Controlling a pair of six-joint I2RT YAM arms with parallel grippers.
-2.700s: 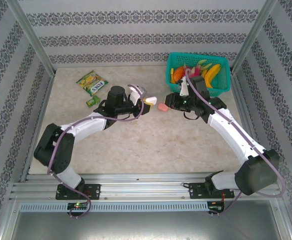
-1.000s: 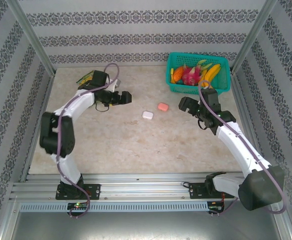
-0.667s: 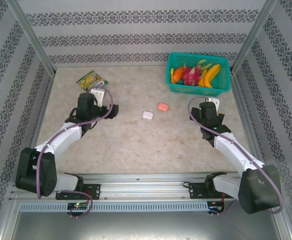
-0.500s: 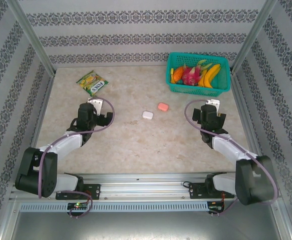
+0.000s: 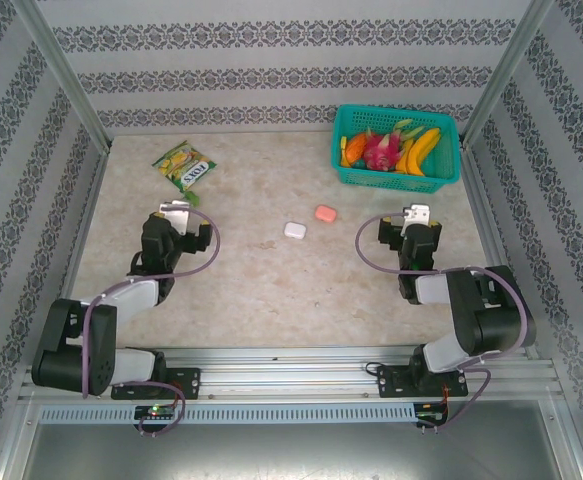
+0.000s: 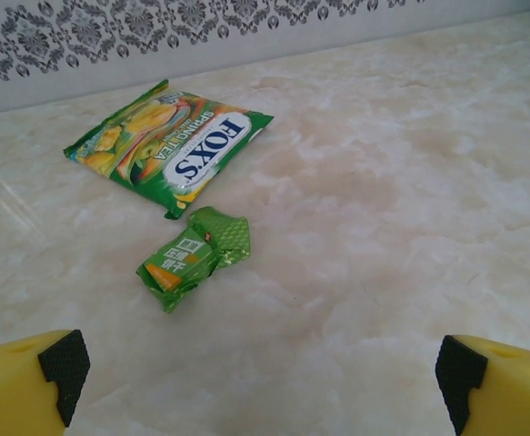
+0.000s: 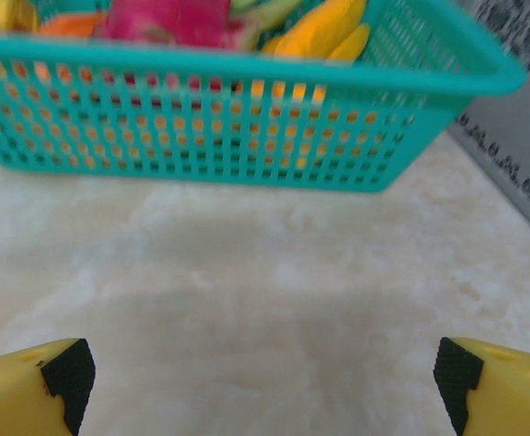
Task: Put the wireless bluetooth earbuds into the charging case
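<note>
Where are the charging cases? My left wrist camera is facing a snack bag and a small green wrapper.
Observer: Both lie near the middle of the table: a white case and, just beyond it to the right, a pink case. They are not touching.
Operator: Are they open?
Observer: From above, both look shut.
Operator: And the other arm?
Observer: The right gripper holds nothing. Its jaws are wide apart, low over the table, and it faces the teal basket.
</note>
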